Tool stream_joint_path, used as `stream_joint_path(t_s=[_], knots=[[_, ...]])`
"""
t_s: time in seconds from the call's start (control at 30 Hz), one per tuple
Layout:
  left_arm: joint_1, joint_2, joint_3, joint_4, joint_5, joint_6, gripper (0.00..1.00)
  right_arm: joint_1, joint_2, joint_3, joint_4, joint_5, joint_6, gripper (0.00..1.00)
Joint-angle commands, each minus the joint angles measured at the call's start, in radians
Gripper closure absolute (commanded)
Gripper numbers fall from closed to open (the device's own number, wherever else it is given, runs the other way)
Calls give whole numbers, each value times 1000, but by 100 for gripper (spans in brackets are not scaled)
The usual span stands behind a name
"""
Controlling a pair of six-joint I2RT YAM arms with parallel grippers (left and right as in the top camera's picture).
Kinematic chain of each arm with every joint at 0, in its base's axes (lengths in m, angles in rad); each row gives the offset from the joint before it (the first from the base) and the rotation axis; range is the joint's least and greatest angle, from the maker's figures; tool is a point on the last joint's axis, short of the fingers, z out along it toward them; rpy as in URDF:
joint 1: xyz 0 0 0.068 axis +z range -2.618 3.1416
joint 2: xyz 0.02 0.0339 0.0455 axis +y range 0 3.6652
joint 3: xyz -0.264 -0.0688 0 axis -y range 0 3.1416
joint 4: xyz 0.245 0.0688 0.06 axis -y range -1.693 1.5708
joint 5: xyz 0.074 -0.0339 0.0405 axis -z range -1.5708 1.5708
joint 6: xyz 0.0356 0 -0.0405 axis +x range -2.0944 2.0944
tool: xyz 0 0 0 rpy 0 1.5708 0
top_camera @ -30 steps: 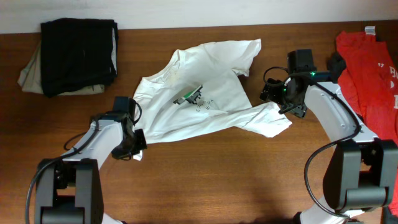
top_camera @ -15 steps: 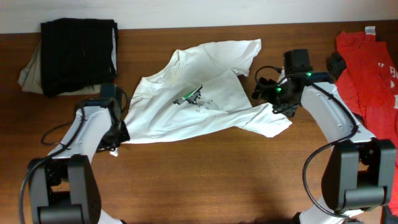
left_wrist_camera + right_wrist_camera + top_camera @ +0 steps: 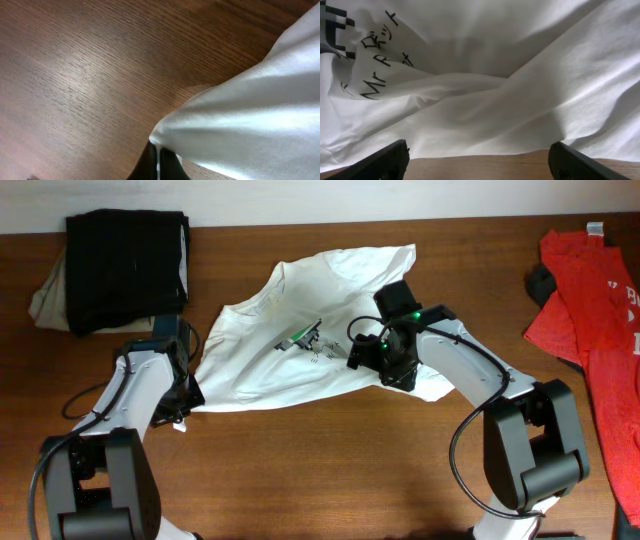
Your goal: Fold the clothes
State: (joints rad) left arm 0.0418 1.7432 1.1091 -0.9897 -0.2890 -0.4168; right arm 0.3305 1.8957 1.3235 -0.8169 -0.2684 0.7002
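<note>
White T-shirt (image 3: 262, 365) rumpled, left pincer (image 3: 159, 159) clamped on its edge, right pincer (image 3: 479, 161) apart over it

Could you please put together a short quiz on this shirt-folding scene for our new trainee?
1. True or false: the left gripper is shut on an edge of the white T-shirt.
2. Pick one. The right gripper is: A) open over the white T-shirt; B) shut on its collar; C) shut, resting on bare wood.
3. In the overhead view, which garment lies at the upper left of the table?
Key: 1 true; 2 A; 3 the black garment, lying on a beige one.
</note>
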Motion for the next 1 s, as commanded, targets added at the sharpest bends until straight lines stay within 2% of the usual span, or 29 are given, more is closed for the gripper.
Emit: stream_joint_path(t_s=[0.0, 0.13, 0.33, 0.57, 0.7, 0.77, 0.97], knots=[[3, 3, 13, 1, -11, -21, 99, 12, 8, -6, -28, -10, 23, 7], [3, 3, 13, 4, -11, -21, 99, 63, 13, -47, 68, 29, 43, 7], [3, 3, 13, 4, -10, -21, 99, 61, 13, -59, 100, 61, 61, 9], [3, 3, 13, 3, -10, -21, 99, 58, 13, -64, 154, 211, 68, 40], [3, 3, 13, 5, -11, -21, 99, -16, 13, -64, 160, 253, 64, 41], [3, 3, 13, 5, -11, -21, 99, -73, 13, -64, 172, 251, 32, 54], [3, 3, 13, 5, -11, -21, 99, -131, 13, -64, 220, 252, 30, 55]])
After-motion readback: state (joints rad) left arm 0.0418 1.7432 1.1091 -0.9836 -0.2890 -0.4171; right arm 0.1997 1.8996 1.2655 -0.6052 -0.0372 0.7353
